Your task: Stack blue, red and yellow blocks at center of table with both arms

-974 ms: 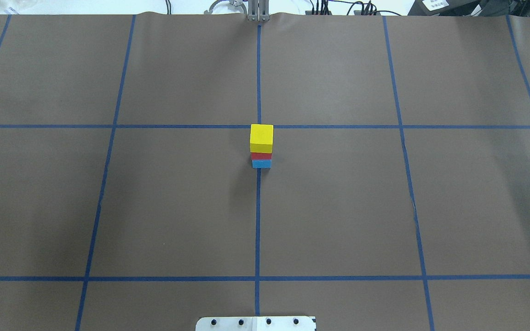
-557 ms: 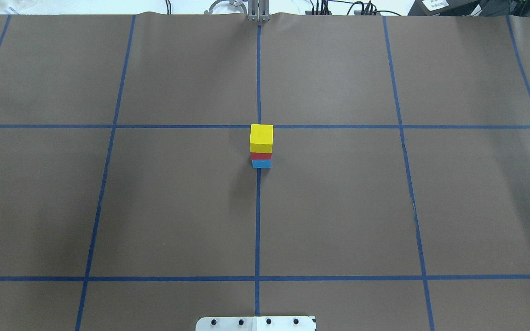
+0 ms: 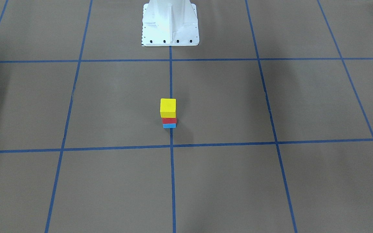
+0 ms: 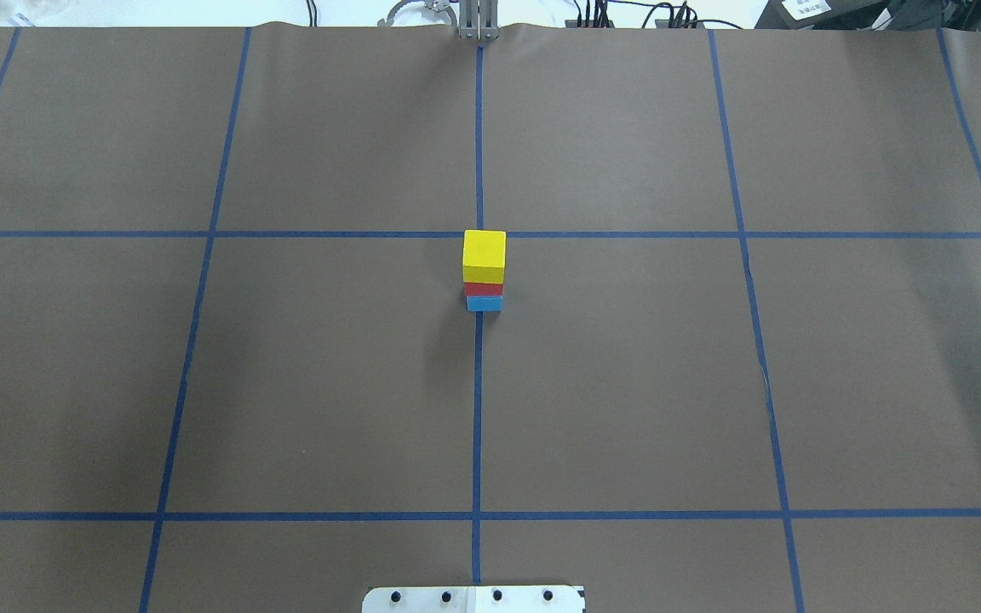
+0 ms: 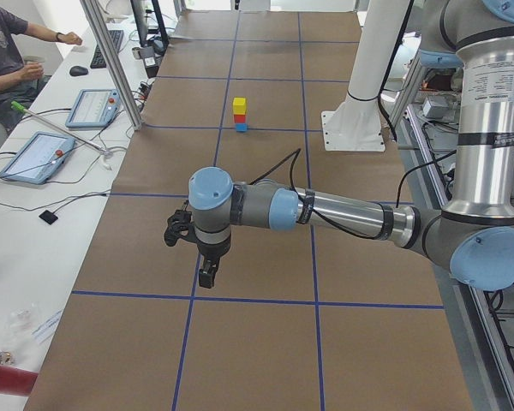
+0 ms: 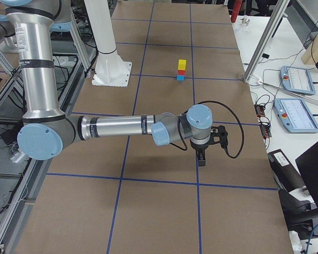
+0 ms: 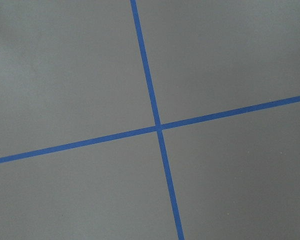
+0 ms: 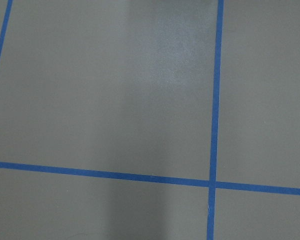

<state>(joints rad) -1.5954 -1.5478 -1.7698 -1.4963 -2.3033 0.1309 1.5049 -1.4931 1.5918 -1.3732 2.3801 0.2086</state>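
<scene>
Well apart, stack (image 4: 484, 271), left tool (image 5: 204, 271), right tool (image 6: 202, 159)

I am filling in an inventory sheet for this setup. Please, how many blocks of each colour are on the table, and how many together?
yellow block: 1
red block: 1
blue block: 1
Total: 3, all in one stack, yellow on top and blue at the bottom.

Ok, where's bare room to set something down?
Bare paper: the grid squares either side of the stacked yellow block, red block and blue block, and between them and the base plate. Crowded: its two ends, where the left gripper and right gripper hover.
</scene>
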